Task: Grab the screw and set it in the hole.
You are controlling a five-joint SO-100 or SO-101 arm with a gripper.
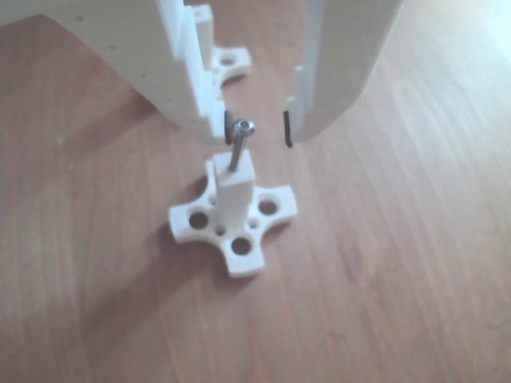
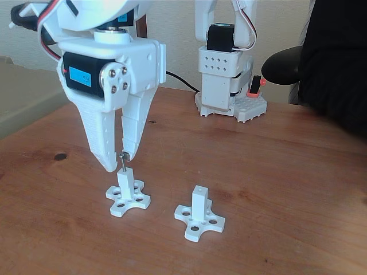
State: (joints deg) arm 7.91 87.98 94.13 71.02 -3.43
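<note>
The screw [image 1: 240, 148] stands upright with its lower end in the hole at the tip of a white square post [image 1: 234, 195] on a cross-shaped base [image 1: 239, 251]. My gripper [image 1: 257, 129] hangs just above, open. Its jaws stand on either side of the screw head: the left pad is close to the head, the right pad well apart from it. In the fixed view the screw [image 2: 121, 161] rises from the left post [image 2: 124, 182] between the fingertips of the gripper [image 2: 119, 162]. A second, alike post [image 2: 199, 200] stands to the right with its hole [image 2: 199, 188] free.
Another cross-shaped base [image 1: 226, 58] shows behind my fingers in the other view. The arm's base [image 2: 223, 86] stands at the back of the wooden table [image 2: 287, 189]. A dark object [image 2: 332, 63] looms at the right edge.
</note>
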